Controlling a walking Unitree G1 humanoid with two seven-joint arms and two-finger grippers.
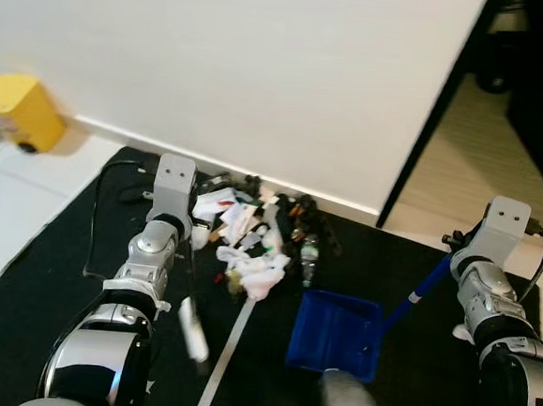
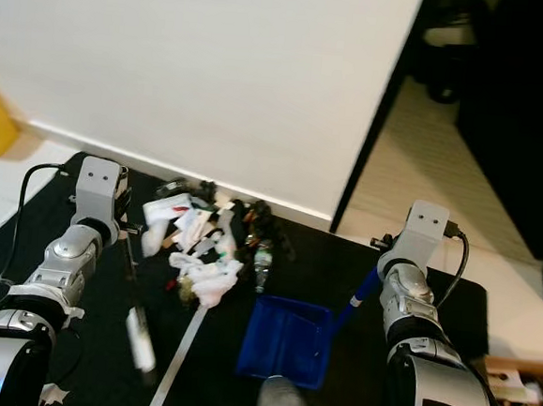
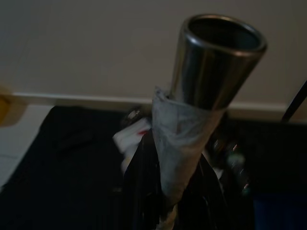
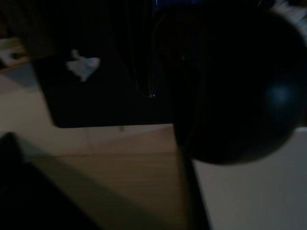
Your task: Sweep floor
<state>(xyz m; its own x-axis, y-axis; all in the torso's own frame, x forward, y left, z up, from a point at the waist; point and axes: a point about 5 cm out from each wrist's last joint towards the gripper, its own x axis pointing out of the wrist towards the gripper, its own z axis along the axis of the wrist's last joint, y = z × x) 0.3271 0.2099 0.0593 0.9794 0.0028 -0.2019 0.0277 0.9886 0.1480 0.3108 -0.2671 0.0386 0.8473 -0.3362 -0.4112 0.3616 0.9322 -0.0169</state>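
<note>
While both silver arms reach forward over a black mat (image 1: 49, 280), the litter pile (image 1: 254, 239) lies on the mat's far part, close to the white wall (image 1: 263, 71) and its skirting. The pile is crumpled white paper, wrappers, dark scraps and a small clear bottle (image 1: 309, 256) at its right edge.

A pale strip of tape on the mat runs from the near edge of the scene up to the pile, its far end at the near side of the white paper. In the left wrist view a metal broom handle's open silver tube end (image 3: 216, 57) stands close before the camera, with whitish tape (image 3: 180, 143) wrapped just below it and the dark fingers (image 3: 139, 187) around the taped part; the left gripper (image 3: 168, 191) appears closed on the handle, though the dim picture leaves the grip unclear. The pile lies beyond that gripper, toward the wall.

A blue dustpan (image 1: 335, 332) sits on the mat just right of and nearer than the pile, its blue stick handle (image 1: 420, 290) rising to the right toward the right arm (image 1: 491, 277). The right wrist view is dark: a round black knob (image 4: 240, 81) looms close, with mat and pale floor behind. Whether the right jaws are spread or pressed together I cannot tell.

A yellow bin (image 1: 20, 113) stands far left by the wall, and a black cable (image 1: 97, 208) loops across the mat's left side.
</note>
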